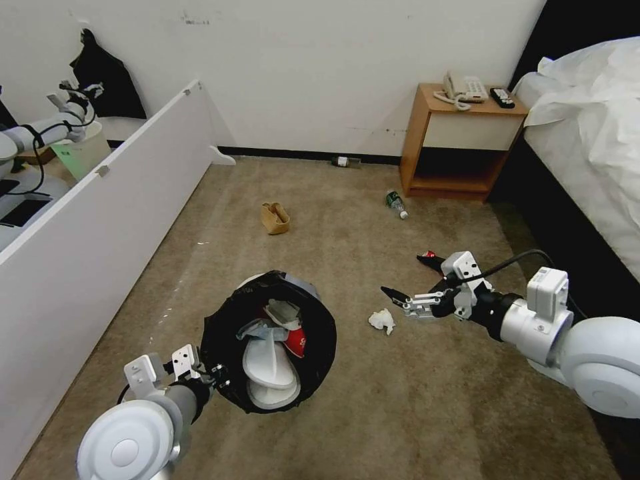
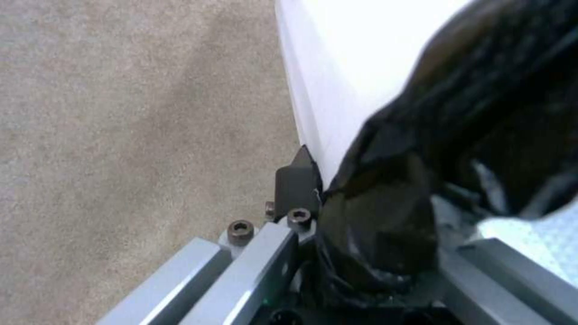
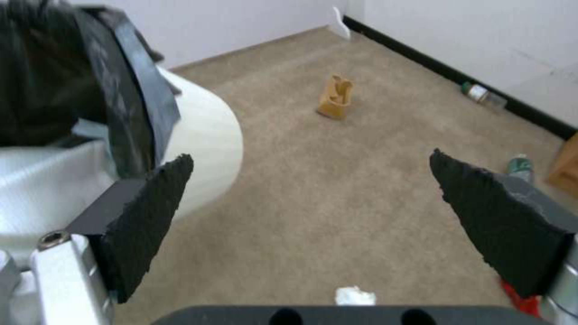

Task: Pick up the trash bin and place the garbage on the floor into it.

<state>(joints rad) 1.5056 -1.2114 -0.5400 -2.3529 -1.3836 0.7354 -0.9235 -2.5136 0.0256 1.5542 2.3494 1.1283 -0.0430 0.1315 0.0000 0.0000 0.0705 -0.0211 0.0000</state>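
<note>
The trash bin (image 1: 270,340) is held off the floor (image 1: 413,400) by the left gripper (image 1: 212,381), whose fingers are clamped on the bag-covered rim; in the left wrist view one dark finger (image 2: 298,180) is pressed against the white wall of the bin (image 2: 349,67) and the black liner (image 2: 469,135) is bunched between the jaws. Inside the bin, white slippers (image 1: 270,367) and a red item (image 1: 298,342) are seen. To the right of the bin, the right gripper (image 1: 411,277) is held high over the carpet with its jaws spread wide and nothing between them; in the right wrist view its two black pads (image 3: 144,216) are well apart. A white tissue (image 1: 382,321) lies just below its near fingertip, and a red packet (image 1: 428,255) lies beside the far one. Beyond the gripper, a brown paper bag (image 1: 275,218) and a green-labelled bottle (image 1: 396,203) are seen on the carpet, and another bottle (image 1: 345,161) lies against the far wall.
</note>
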